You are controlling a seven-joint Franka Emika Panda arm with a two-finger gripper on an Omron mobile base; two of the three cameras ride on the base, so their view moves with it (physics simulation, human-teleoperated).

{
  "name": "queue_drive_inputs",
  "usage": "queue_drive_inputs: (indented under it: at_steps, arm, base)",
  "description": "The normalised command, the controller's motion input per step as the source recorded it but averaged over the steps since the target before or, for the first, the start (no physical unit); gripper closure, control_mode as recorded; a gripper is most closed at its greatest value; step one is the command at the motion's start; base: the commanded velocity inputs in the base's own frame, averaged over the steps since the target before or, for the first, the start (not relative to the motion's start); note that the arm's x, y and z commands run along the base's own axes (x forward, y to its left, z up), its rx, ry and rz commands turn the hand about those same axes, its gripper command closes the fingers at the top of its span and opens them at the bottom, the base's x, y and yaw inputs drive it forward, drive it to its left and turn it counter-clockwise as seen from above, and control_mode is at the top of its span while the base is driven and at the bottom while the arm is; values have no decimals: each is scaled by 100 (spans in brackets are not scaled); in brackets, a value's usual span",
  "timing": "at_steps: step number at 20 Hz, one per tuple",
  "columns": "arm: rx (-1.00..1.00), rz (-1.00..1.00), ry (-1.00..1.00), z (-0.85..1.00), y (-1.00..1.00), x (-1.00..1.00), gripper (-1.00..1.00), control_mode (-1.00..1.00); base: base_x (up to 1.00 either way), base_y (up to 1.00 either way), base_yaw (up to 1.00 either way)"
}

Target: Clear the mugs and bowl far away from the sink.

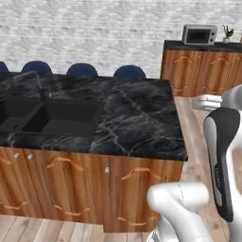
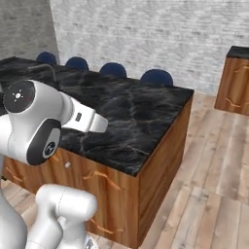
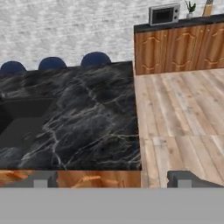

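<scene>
Black marble island counter (image 1: 137, 118) across the middle of a kitchen, backed by a white brick wall (image 1: 94, 33) and floored in pale wood planks (image 2: 209, 194). Sunk into the left part of that counter, the sink (image 1: 52, 118): matte black, two basins, with a slim dark faucet (image 1: 40, 85) arching over its back edge. Same sink at the left edge of the hand view, well left of the counter's right end. Beyond the island's far side, a row of blue stools (image 1: 82, 70), tops just above the stone. Below the counter, warm wooden cabinet doors (image 1: 71, 184) with curved handles and small round knobs. Off to the right, apart from the island across open floor, a second wooden cabinet run (image 1: 198, 71) with a dark top, carrying a grey microwave (image 1: 199, 34) and, just beside it, a small potted plant (image 1: 228, 32). White arm (image 1: 222, 156) with dark joints up in the lower right of the left base view, elbow raised beside the island's right end. Gripper (image 3: 114, 180) spread wide, gripping nothing, fingertips (image 3: 41, 179) far apart at the bottom of the hand view, aimed across the counter's near right corner.
</scene>
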Motion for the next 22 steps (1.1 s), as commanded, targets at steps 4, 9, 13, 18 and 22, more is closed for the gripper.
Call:
queue_drive_inputs:
  at_steps: [4, 9, 13, 18, 22]
  arm:
    - [0, 0, 0, 0, 0, 0, -100, 100]
    - [0, 0, 0, 0, 0, 0, -100, 100]
    - [0, 0, 0, 0, 0, 0, -100, 100]
    - [0, 0, 0, 0, 0, 0, -100, 100]
    - [0, 0, 0, 0, 0, 0, -100, 100]
  base:
    - [-54, 100, -17]
    - [-5, 100, -20]
    - [0, 100, -11]
    - [7, 100, -4]
    - [16, 100, -4]
